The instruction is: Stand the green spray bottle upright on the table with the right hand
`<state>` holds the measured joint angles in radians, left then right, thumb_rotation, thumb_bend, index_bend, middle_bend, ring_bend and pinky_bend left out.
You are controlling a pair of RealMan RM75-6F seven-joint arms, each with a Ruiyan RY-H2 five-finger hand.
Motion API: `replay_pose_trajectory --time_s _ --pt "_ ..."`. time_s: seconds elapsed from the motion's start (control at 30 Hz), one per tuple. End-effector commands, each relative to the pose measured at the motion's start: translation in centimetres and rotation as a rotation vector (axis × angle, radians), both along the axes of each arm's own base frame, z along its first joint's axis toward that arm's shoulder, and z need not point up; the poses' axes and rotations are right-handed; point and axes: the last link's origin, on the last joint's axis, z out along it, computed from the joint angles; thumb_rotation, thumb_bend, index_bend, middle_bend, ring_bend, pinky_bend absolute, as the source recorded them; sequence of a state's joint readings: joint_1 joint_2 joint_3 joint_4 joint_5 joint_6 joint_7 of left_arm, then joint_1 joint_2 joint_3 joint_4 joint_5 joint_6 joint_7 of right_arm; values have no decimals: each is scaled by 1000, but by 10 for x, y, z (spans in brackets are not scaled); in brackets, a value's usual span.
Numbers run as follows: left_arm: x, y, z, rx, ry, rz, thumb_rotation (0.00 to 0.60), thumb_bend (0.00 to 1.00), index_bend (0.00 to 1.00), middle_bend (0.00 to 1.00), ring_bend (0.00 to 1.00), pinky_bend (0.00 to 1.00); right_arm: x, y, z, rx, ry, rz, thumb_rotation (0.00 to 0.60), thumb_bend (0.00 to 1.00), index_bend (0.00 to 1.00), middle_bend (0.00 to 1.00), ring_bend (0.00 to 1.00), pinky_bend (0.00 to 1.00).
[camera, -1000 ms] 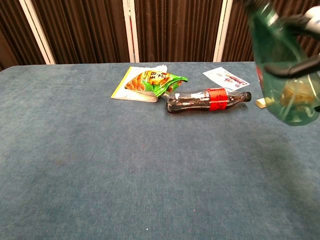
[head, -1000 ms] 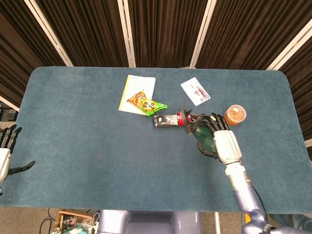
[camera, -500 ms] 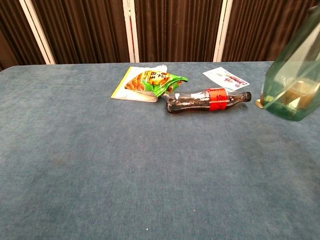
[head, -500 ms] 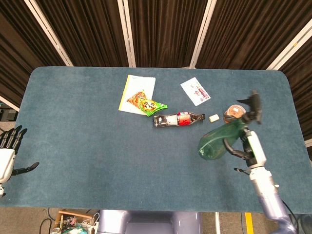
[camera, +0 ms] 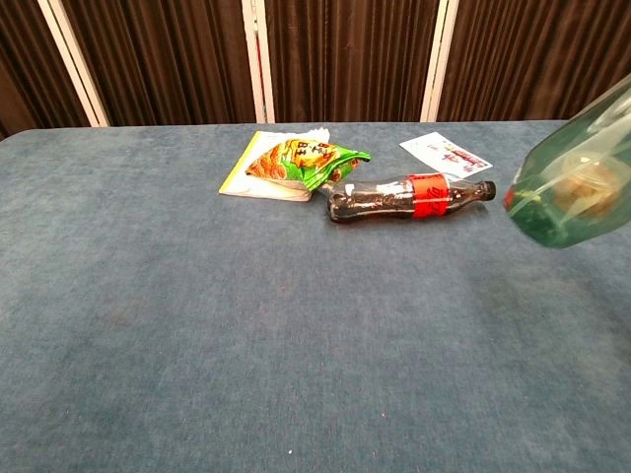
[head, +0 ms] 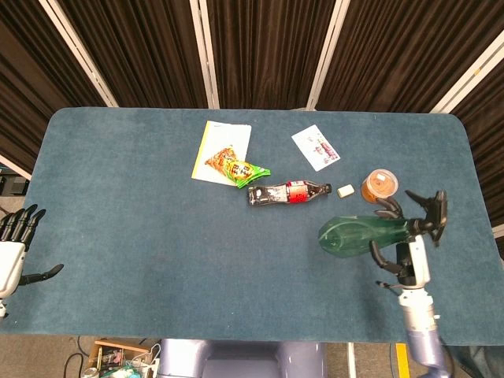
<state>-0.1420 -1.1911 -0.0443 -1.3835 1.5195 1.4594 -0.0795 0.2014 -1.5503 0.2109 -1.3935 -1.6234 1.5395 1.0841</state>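
The green spray bottle (head: 358,234) hangs above the table's right side, tilted nearly level, its fat base pointing left and its black trigger head (head: 431,213) to the right. My right hand (head: 400,249) grips it around the neck from below. In the chest view only the bottle's translucent green base (camera: 577,187) shows at the right edge; the hand is out of that frame. My left hand (head: 14,248) hovers open off the table's left edge, fingers spread, holding nothing.
A cola bottle (head: 285,193) lies on its side mid-table, a green snack bag (head: 236,167) on a white sheet beside it. A small card (head: 315,147), a pale eraser-like block (head: 345,190) and an orange-lidded cup (head: 379,186) sit near the right hand.
The right hand has drawn back toward the table's near right, and the green bottle has tipped from steeply tilted to almost level. The left hand barely moved.
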Motion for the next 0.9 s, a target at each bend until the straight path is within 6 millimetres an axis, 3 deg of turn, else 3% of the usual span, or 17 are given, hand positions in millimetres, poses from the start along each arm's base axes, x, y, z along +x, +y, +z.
replay_pose_trajectory --time_s 0.03,0.27,0.5,0.8,0.9 --pt "-1 0 1 5 -2 2 600 23 0 0 0 68 1 2 -24 -25 66 20 600 442 951 186 0 0" --pt "-1 -2 2 5 -1 -3 600 23 0 0 0 68 -2 7 -56 24 182 39 600 442 951 186 0 0" --pt "0 -4 2 6 -4 -8 600 23 0 0 0 67 -5 8 -74 71 292 44 600 442 950 182 0 0" --pt "-1 -4 2 7 -6 -6 600 23 0 0 0 67 -10 4 -77 116 352 28 600 438 946 170 0 0" --pt "-1 -4 2 3 -5 -5 600 23 0 0 0 68 -10 3 -78 126 368 34 600 413 845 127 0 0"
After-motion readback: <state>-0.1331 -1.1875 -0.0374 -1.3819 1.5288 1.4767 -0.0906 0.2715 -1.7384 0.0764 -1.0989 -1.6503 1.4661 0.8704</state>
